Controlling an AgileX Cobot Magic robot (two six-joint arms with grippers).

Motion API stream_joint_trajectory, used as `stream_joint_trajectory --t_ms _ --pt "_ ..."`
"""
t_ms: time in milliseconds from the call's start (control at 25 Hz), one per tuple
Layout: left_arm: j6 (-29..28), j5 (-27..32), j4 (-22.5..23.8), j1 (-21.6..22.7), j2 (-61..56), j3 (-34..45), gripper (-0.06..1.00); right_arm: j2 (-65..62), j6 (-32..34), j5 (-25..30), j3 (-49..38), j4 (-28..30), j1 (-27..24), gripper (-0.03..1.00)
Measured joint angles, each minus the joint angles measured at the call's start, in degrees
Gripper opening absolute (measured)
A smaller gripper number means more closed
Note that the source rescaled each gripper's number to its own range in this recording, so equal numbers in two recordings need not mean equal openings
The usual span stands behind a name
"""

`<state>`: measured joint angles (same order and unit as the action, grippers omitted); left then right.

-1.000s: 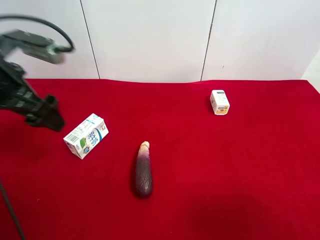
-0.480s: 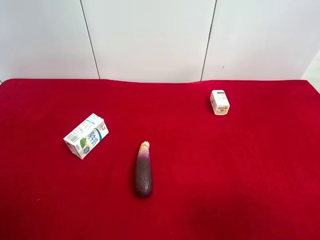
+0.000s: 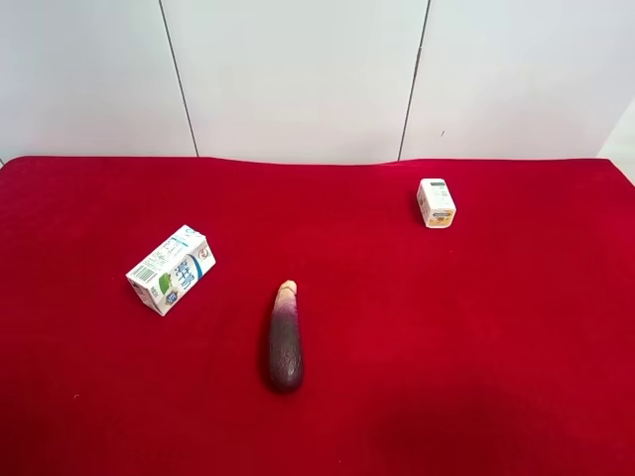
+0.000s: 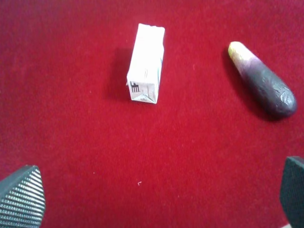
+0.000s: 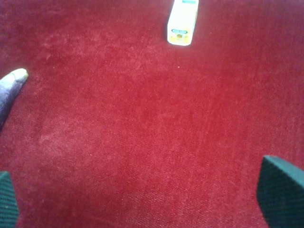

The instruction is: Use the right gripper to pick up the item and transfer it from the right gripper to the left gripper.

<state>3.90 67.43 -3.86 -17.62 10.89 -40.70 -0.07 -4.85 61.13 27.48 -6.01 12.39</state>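
Note:
A dark purple eggplant (image 3: 285,339) with a pale tip lies on the red cloth near the middle front. It also shows in the left wrist view (image 4: 263,83), and its tip shows in the right wrist view (image 5: 9,90). My left gripper (image 4: 156,199) is open and empty above the cloth, apart from the eggplant. My right gripper (image 5: 145,197) is open and empty above bare cloth. Neither arm shows in the exterior high view.
A white and blue milk carton (image 3: 171,269) lies to the left of the eggplant, also seen in the left wrist view (image 4: 146,70). A small white box (image 3: 436,202) stands at the back right, also in the right wrist view (image 5: 182,21). A white wall (image 3: 298,69) rises behind the table.
The arm at the exterior high view's left has withdrawn out of that view. The eggplant, carton and box have not moved.

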Motion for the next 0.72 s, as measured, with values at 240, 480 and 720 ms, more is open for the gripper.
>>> stream_joint_trajectory --t_ms 240,480,720 --pt "0.0 -3.9 0.0 0.0 -6.6 9.1 1.00 0.0 0.0 0.0 0.0 0.0 0.0 1.00" --pt "0.0 -6.1 -0.3 0.0 -7.8 11.4 1.00 0.0 0.0 0.0 0.0 0.0 0.0 1.00" --pt "0.0 -6.1 -0.4 0.0 -7.8 11.4 1.00 0.0 0.0 0.0 0.0 0.0 0.0 1.00"
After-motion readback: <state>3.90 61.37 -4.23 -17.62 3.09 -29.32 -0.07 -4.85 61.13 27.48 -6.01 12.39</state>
